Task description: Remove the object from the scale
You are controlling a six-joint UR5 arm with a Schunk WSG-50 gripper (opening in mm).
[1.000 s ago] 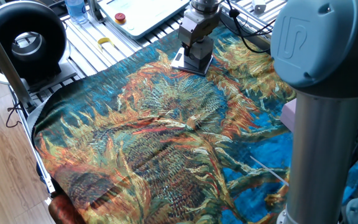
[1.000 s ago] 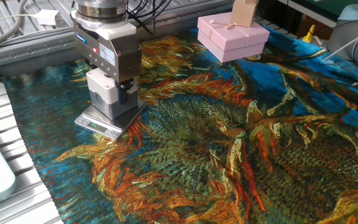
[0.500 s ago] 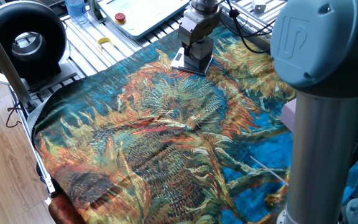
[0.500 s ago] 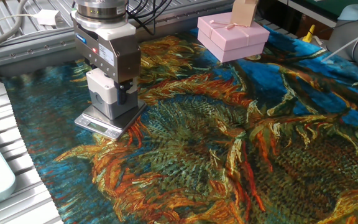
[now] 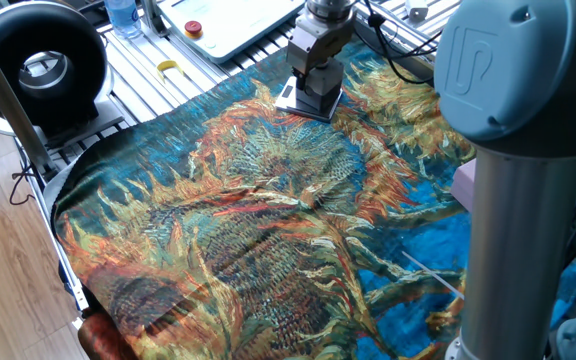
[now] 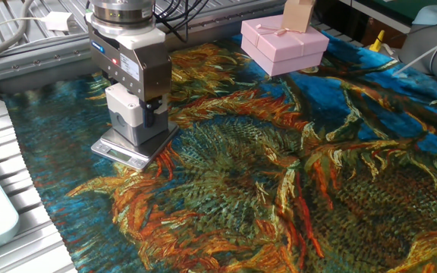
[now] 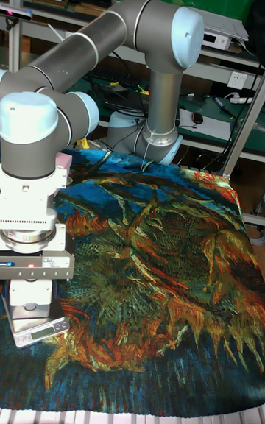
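The object [image 6: 130,115], a small grey box, stands on the scale [image 6: 120,151], a thin silver plate at the left of the sunflower cloth. My gripper [image 6: 136,117] reaches straight down over the box; one black finger [image 6: 151,114] presses its right side, and the jaws look shut on it. The gripper body hides part of the box's top. In one fixed view the gripper [image 5: 316,88] covers only the upper part of the object at the cloth's far edge, with a corner of the scale [image 5: 287,102] showing. The tall fixed view shows the object [image 7: 34,295] under the gripper [image 7: 34,300], on the scale [image 7: 46,330].
A pale pink gift box [image 6: 283,44] sits on the cloth at the back right. A white panel with a red button [image 5: 218,25] lies off the cloth behind the scale. The arm's big grey column [image 5: 523,210] stands at the right, a black round device [image 5: 38,65] at far left.
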